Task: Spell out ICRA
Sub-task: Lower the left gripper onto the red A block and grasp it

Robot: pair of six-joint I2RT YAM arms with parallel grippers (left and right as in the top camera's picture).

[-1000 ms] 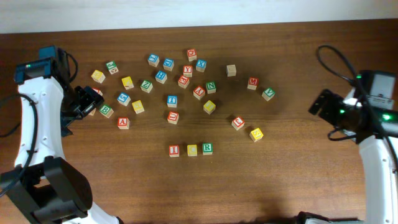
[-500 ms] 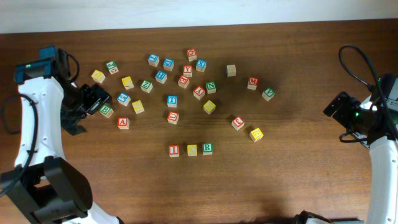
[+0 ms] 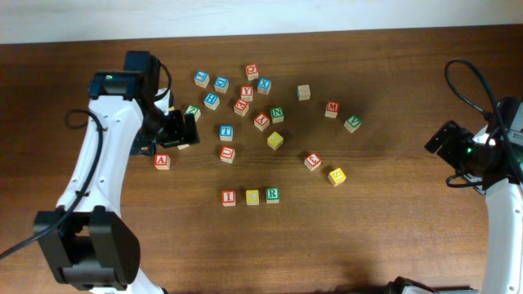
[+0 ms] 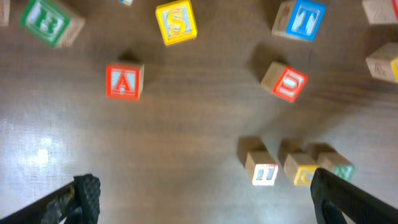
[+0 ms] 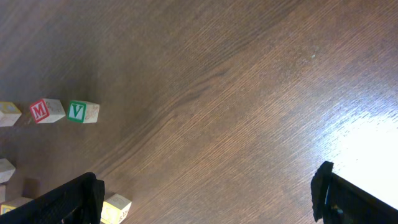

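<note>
Three cubes stand in a row near the front: red I, yellow C, green R. The left wrist view shows them as I, C and R, just inside my right finger. The red A lies alone to the row's left, and the left wrist sees the A ahead of the jaws. My left gripper hovers open above the cubes just behind the A, its jaws empty. My right gripper is open and empty at the far right, over bare wood.
Several other letter cubes spread across the back middle, among them blue T, red U, red M and green V. A yellow cube and a red one lie right of the row.
My left arm has swung right from the table's left edge to above the cubes near the A. The right arm drew back to the right edge, then held still.
</note>
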